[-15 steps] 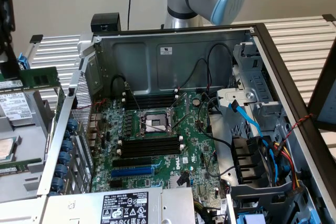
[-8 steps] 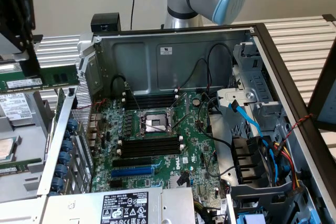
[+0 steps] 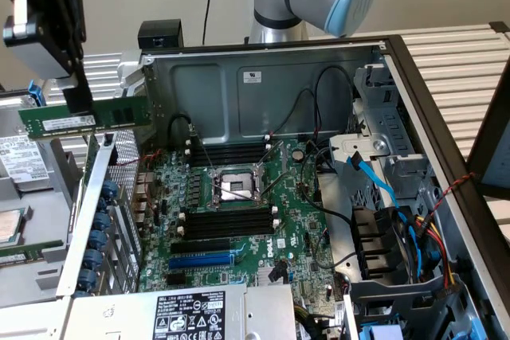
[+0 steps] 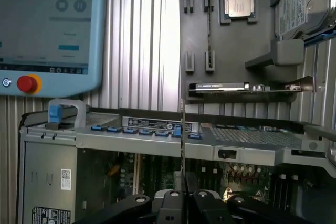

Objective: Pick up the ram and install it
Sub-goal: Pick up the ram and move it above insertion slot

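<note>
My gripper (image 3: pixel 80 99) hangs at the exterior view's upper left, above and outside the open computer case's side wall (image 3: pixel 103 189). It is shut on the ram (image 3: pixel 84 118), a long green stick with black chips and a white label, held level by its top edge. In the wrist view the ram (image 4: pixel 182 140) appears edge-on as a thin line rising from between the fingers (image 4: pixel 170 205) of the gripper (image 4: pixel 182 199). On the motherboard (image 3: pixel 295 228), black memory slots (image 3: pixel 227 223) with white end clips lie either side of the processor socket (image 3: pixel 235 187). A blue slot (image 3: pixel 203 260) lies nearer the front.
A power supply (image 3: pixel 191 316) sits at the case's near edge, and cables and a drive cage (image 3: pixel 390 197) fill the exterior view's right. A grey parts tray (image 4: pixel 231 40) holds a processor (image 4: pixel 239 3) and a hard drive (image 4: pixel 304 3). A teach pendant (image 4: pixel 50 30) stands beside it.
</note>
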You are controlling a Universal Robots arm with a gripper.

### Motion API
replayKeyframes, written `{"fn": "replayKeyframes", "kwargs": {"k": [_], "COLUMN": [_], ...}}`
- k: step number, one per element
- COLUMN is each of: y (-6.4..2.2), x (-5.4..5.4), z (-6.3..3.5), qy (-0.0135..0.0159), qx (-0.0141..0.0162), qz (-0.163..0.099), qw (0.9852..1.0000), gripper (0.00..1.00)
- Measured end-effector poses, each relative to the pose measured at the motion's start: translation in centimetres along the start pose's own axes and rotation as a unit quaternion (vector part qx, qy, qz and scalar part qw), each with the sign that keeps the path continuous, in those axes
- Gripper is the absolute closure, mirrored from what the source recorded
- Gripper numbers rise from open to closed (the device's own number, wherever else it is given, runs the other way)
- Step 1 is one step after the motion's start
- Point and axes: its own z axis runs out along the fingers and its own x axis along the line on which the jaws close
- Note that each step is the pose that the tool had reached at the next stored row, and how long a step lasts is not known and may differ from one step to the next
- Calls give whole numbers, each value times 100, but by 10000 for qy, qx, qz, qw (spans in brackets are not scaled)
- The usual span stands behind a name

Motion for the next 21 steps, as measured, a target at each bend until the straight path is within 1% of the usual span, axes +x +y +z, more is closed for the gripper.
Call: {"fn": "replayKeyframes", "kwargs": {"k": [8,16,21], "y": [-287,-510,-661], "x": [-13,-79,-114], "z": [19,25,29], "qy": [0,1,2], "qx": [8,49,66], "qz": [1,4,6], "qw": [10000,10000,10000], "gripper": [88,88,88]}}
